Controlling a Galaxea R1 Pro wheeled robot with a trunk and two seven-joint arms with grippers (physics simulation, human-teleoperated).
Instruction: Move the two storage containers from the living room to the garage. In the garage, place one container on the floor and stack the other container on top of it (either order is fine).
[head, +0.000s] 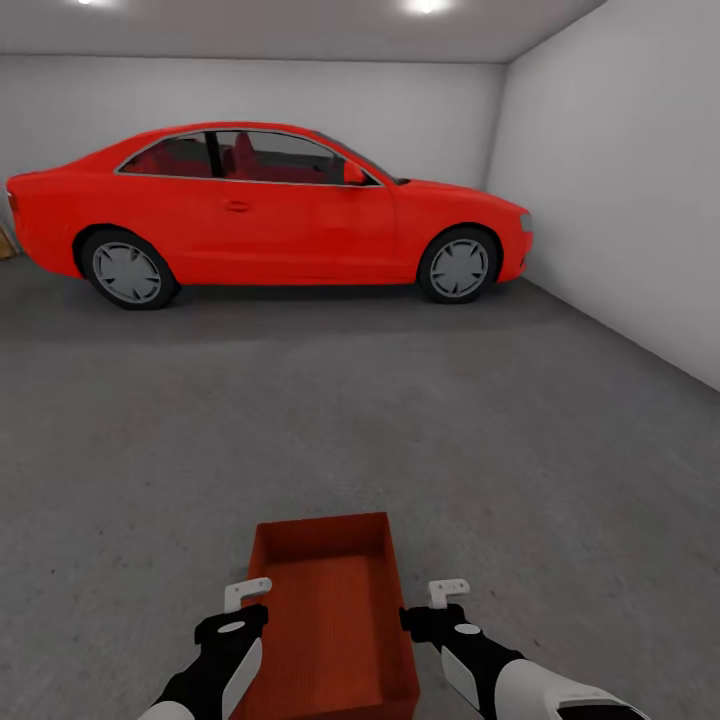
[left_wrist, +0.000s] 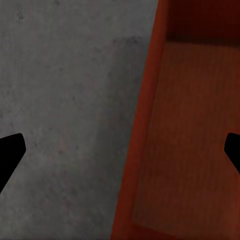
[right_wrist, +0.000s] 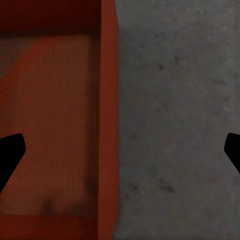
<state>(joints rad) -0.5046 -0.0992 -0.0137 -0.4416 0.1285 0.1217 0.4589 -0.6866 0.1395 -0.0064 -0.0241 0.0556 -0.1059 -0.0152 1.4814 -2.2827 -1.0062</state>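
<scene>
Your container (head: 330, 610) sits on the garage floor (head: 400, 420) at 6 o'clock, the car (head: 270, 215) at 12. Left gripper (head: 247, 592) and right gripper (head: 448, 592) straddle its long walls, jaws apart. It looks stiff, light, faintly ribbed; pinch those walls mid-length.

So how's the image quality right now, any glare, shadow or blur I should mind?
Head view: two ceiling spotlights bloom white, a soft shadow lies under the red car, and the container is sharp. Left wrist view: soft, the container wall edge smeared. Right wrist view: equally soft, the floor mottled, the box's far end in shade.
</scene>
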